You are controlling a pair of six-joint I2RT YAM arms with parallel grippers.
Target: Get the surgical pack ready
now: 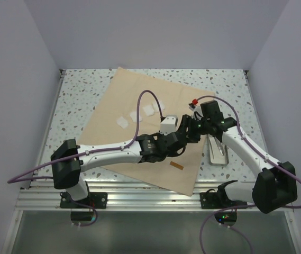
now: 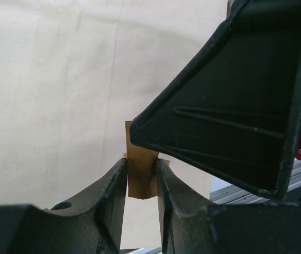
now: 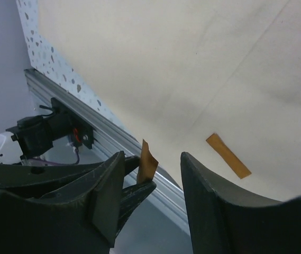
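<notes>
**Q:** What is the left hand doing?

**A:** The left hand point(image 2: 141, 159) is closed on a small brown strip point(image 2: 140, 182). Its two dark fingers pinch the strip's lower part, and the strip stands upright with its top poking out above the fingertips.

**Q:** And the right hand?

**A:** The right hand point(image 3: 153, 154) has its tips right up against the left hand's. Its fingers are parted with a clear gap, and the pinched strip stands in that gap. It has hold of nothing. Whether one of its fingers brushes the strip, I cannot tell.

**Q:** Where is the pack?

**A:** The pack point(image 1: 118, 95) is a plain tan cloth spread flat as a wide sheet on the speckled tabletop point(image 1: 76, 90). It lies under both hands and reaches well beyond them to the far side and to the left.

**Q:** Anything else near the hands?

**A:** A second strip point(image 3: 228, 155) lies flat on the pack below the hands, a little to their near side. Four white gauze squares point(image 1: 137, 115) sit on the pack in a row, left of the left hand and apart from it. A small metal tray point(image 1: 218, 156) rests on the tabletop to the right of the right hand — just beside the pack's edge, partly under the right arm.
</notes>
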